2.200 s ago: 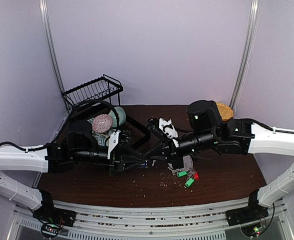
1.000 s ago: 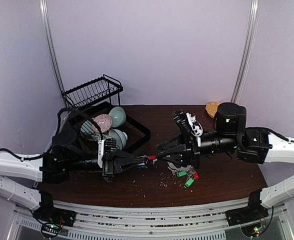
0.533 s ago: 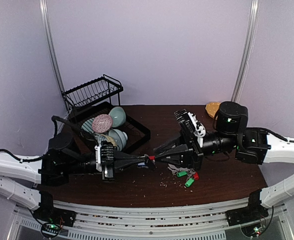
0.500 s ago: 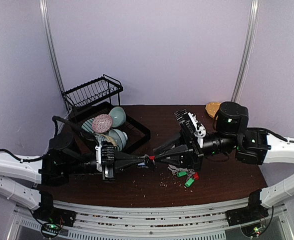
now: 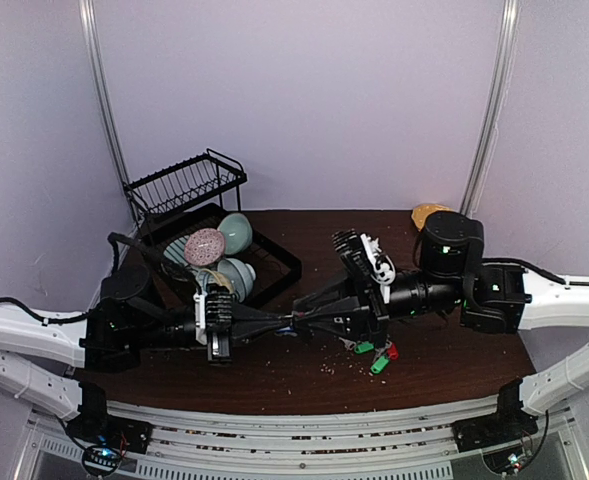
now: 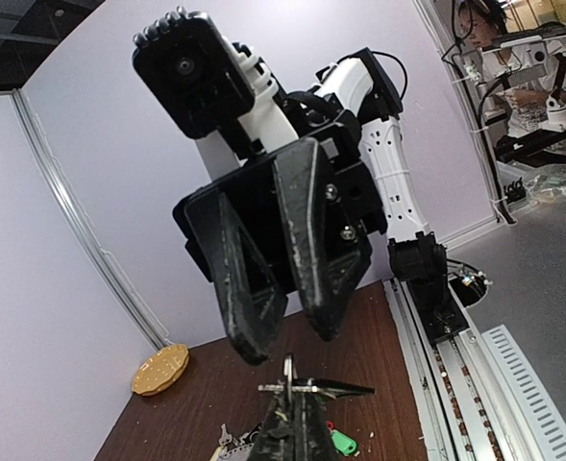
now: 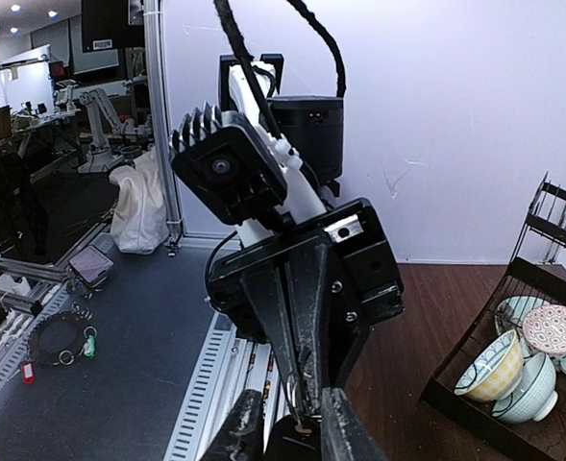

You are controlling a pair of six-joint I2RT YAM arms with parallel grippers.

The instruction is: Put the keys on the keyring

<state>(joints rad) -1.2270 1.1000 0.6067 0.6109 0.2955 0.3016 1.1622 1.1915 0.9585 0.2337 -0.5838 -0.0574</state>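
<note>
My left fingers (image 6: pixel 300 438) pinch a key (image 6: pixel 313 387) tight; my right fingers (image 6: pixel 307 240) stand half open. Bowls (image 5: pixel 206 245) sit in the rack (image 5: pixel 184 180).

Bunched keys (image 5: pixel 376 357), green and red tags, lying flat

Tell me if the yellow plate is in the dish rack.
No, the yellow plate lies far right, the dish rack far left.
</note>
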